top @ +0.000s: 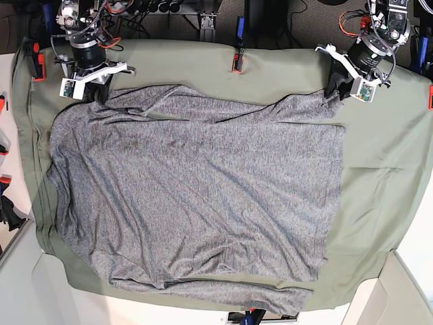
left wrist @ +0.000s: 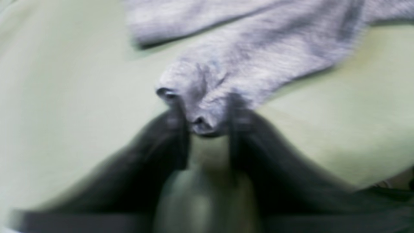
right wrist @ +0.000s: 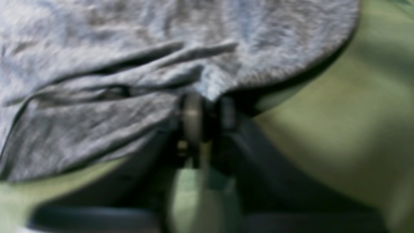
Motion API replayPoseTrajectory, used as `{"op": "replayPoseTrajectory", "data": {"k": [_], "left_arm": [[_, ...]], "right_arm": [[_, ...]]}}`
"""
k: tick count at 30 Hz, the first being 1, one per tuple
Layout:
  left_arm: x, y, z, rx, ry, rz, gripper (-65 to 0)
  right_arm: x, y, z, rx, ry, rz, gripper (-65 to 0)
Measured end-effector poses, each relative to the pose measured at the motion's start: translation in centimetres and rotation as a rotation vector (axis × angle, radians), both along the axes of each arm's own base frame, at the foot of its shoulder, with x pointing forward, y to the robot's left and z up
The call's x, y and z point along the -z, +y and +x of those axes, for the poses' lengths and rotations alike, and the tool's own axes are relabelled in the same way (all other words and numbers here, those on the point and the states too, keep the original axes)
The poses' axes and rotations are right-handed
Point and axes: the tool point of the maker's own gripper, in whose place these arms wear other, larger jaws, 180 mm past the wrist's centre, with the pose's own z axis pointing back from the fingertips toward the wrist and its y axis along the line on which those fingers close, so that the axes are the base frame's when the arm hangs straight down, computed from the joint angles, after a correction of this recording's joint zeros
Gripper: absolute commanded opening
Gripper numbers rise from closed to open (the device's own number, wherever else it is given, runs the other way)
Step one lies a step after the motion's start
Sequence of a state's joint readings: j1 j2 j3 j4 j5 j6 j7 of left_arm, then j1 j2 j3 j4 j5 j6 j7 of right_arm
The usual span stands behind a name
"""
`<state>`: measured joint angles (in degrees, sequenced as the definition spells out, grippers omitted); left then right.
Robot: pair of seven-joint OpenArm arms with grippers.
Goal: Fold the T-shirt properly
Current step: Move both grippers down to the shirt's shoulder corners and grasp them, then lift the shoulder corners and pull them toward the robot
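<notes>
- On the olive-green cloth sheet (top: 379, 176): T-shirt (top: 196, 196) spread nearly flat, hardly folded, both sleeves lying along the body edges.
- Long axis running left to right in the base view.
- Left gripper (left wrist: 207, 124) pinching a sleeve cuff (left wrist: 194, 97).
- Right gripper (right wrist: 207, 110) clamped on fabric.
- Most folding left, apparently.

A robotics lab or test bench, not a home; a table (top: 406, 284) is covered with an olive cloth (top: 379, 176) stretched flat and pinned along its edges by orange and blue clamps (top: 236, 62); two arms (top: 84, 47) are mounted at the far corners, with bare red and black wiring (top: 352, 20) looped over their joints and small camera modules (top: 365, 91) bolted near the wrists; behind the table, dark stands and cables (top: 203, 10) crowd the floor.
</notes>
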<state>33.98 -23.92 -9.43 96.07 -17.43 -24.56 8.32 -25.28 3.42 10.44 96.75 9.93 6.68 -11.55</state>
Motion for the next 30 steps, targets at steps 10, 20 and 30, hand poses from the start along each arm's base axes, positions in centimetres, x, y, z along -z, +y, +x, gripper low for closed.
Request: {"op": "replayPoseTrajectory", "data": {"k": [10,20,30], "left_arm": [[-1.2,2.8,-1.5,-0.067,0.012,0.045,-65.0],[-5.9,4.6,1.6,-0.09,-0.128,0.007,-65.0],[-8.3,6.6,7.6,-0.082,-0.237,0.023,-65.0]], "right_arm": [[-0.1,0.0,-0.5,-0.047,0.027,-0.069,-65.0],[-3.0,-1.9,1.9,-0.011,-0.053,-0.099,-65.0],[-4.8,-4.4,6.4,0.008,-0.147,-0.077,-65.0]]}}
